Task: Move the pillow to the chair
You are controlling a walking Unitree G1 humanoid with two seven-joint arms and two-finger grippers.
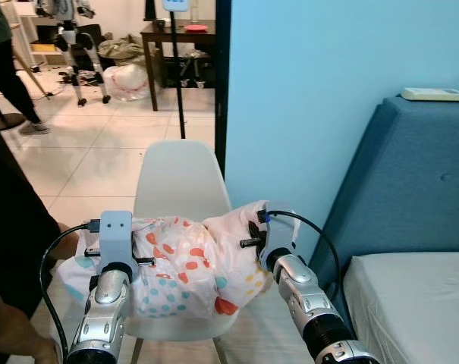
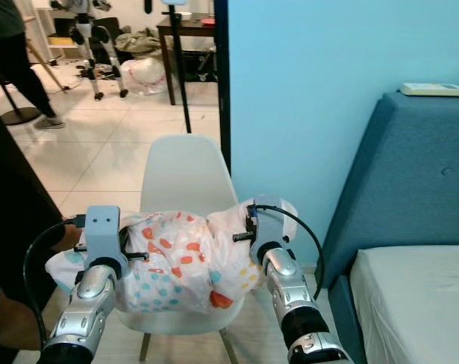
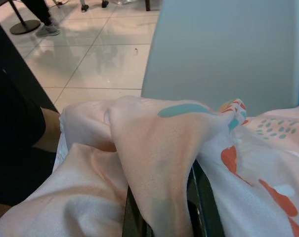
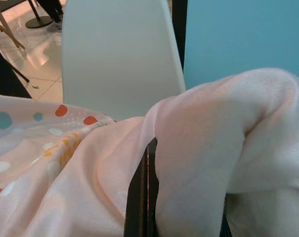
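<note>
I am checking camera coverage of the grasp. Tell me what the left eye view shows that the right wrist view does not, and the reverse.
Left eye view alone: both arms, the left tool and right tool at opposite ends of the pillow, the blue bed, a person's legs and a dark table.

Right wrist view alone: a close look at pillow fabric bunched over the right tool's black fingers.

Both: the spotted pillow over the white chair and the blue wall.

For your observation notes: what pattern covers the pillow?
Pale pink pillow with orange, teal and yellow spots; left eye view.
</note>
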